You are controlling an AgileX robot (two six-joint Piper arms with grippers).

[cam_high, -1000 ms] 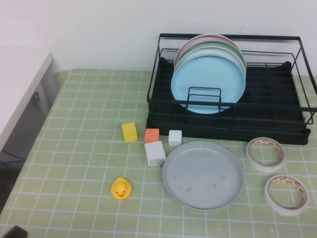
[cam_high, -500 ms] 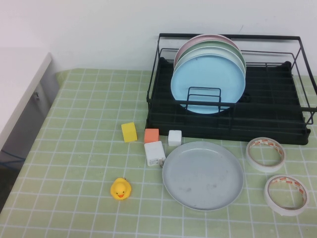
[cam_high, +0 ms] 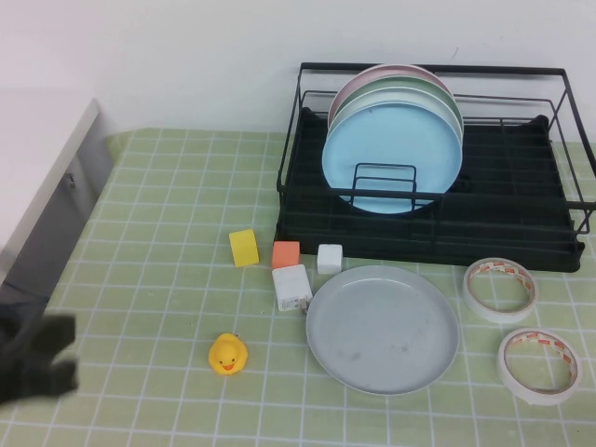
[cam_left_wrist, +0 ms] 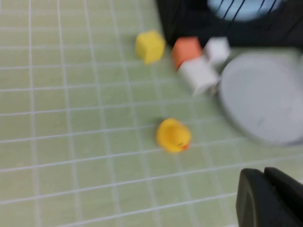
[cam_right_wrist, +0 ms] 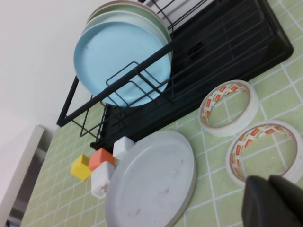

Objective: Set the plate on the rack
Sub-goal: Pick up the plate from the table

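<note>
Look first at the rack (cam_high: pixel 433 168) at the back of the counter (cam_high: pixel 158 233) — a blue plate (cam_high: pixel 392 158) stands in it. The grey plate (cam_high: pixel 382 328) lies flat in front, beside two tape rings (cam_high: pixel 500 290). Your high view shows the left end effector (cam_high: pixel 33 358), a dark blur low at the counter's left edge. The right end effector (cam_right_wrist: pixel 274 201) shows only in its own wrist view, above the tape. Both are shut, holding nothing.

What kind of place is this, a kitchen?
Probably a mock kitchen test bench: a rack of plates, a grey plate, yet also a toy duck and tape rolls. The left claw enters at the near left edge; the right claw hovers near the tape.
</note>
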